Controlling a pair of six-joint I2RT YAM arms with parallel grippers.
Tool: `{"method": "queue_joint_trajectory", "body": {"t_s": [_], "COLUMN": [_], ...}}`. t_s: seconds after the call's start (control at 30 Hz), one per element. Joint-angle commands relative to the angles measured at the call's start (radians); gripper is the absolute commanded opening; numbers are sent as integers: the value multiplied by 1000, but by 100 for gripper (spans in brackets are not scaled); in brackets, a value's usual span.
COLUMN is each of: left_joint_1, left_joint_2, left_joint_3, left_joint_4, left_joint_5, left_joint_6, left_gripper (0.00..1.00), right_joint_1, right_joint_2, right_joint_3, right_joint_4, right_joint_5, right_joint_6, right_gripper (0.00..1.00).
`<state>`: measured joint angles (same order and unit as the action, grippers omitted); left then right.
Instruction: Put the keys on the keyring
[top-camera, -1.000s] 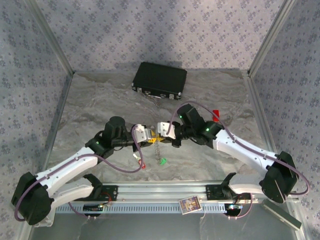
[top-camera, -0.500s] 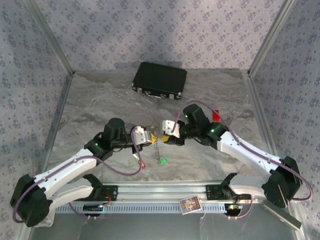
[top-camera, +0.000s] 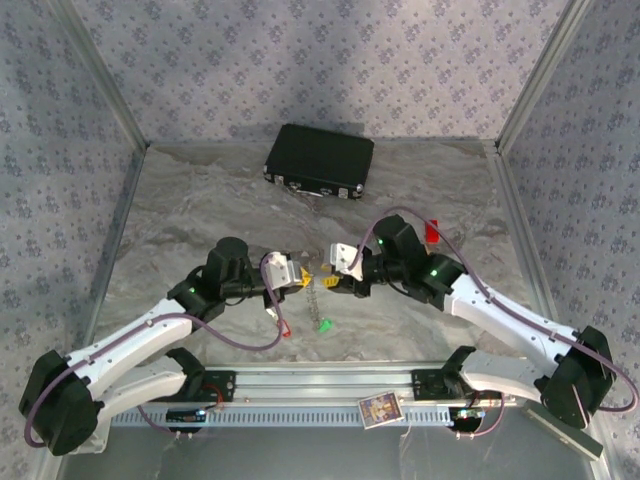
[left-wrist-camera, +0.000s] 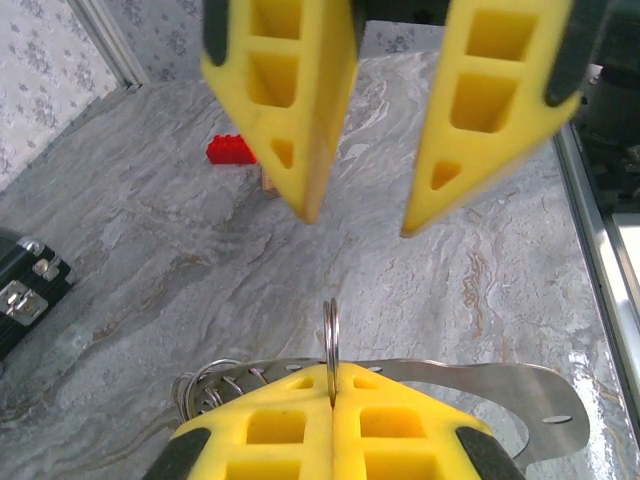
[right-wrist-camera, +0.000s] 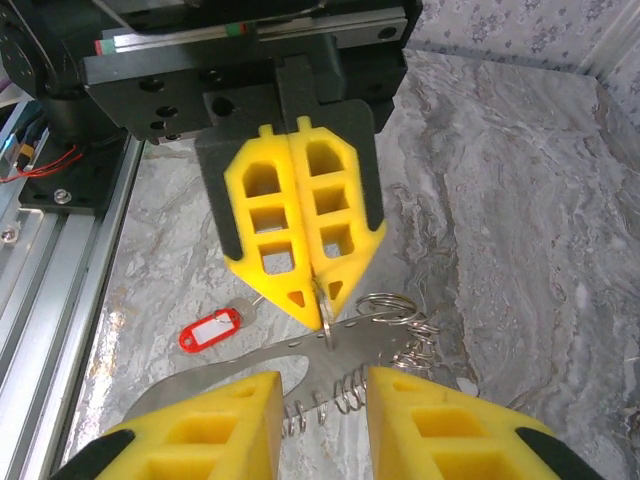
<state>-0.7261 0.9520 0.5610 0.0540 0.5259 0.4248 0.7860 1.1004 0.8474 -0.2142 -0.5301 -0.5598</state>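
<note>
My left gripper is shut on a thin metal keyring that stands upright between its yellow fingertips. A curved metal strip carrying several more rings hangs from it. My right gripper faces the left gripper tip to tip, open, its fingers short of the strip without touching it. The red-tagged key lies on the table below the left gripper. In the top view the red-tagged key and the green-tagged key lie just in front of both grippers.
A black case sits at the back of the table. A red block lies behind the right arm, with a small tan block near it. A metal rail runs along the near edge.
My right gripper has opened and drawn back to the right, away from the left gripper. The left gripper has closed fully on the keyring and stayed where it was.
</note>
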Motion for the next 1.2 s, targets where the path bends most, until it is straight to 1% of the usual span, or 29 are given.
{"method": "queue_joint_trajectory", "body": {"t_s": [0.0, 0.07, 0.13, 0.17, 0.23, 0.33, 0.4, 0.63, 0.87, 1.0, 1.17], "left_joint_1": [-5, -5, -7, -7, -7, -7, -7, -7, -7, -5, 5], "left_joint_2": [10, 26, 45, 53, 75, 96, 111, 185, 253, 314, 365], "left_joint_3": [71, 112, 160, 182, 238, 320, 371, 538, 720, 777, 783], "left_joint_4": [-13, -65, -136, -169, -257, -378, -437, -651, -899, -977, -1029], "left_joint_5": [-59, -109, -189, -238, -335, -389, -405, -380, -377, -293, -204], "left_joint_6": [-119, -212, -313, -371, -489, -615, -705, -1011, -1272, -1434, -1602], "left_gripper": [0, 0, 0, 0, 0, 0, 0, 0, 0, 0, 0], "right_joint_1": [39, 77, 119, 133, 152, 159, 160, 161, 171, 170, 176], "right_joint_2": [-18, -13, 6, 16, 42, 76, 98, 207, 240, 240, 227], "right_joint_3": [-4, -12, -23, -33, -68, -108, -134, -162, -190, -199, -227], "right_joint_4": [22, 30, 54, 77, 167, 296, 387, 642, 769, 812, 843], "right_joint_5": [0, -9, 19, 49, 157, 269, 303, 338, 389, 378, 373], "right_joint_6": [53, 70, 89, 99, 137, 182, 210, 297, 309, 302, 297], "right_gripper": [27, 26, 26, 26, 26, 25, 25, 26, 25, 25, 25]}}
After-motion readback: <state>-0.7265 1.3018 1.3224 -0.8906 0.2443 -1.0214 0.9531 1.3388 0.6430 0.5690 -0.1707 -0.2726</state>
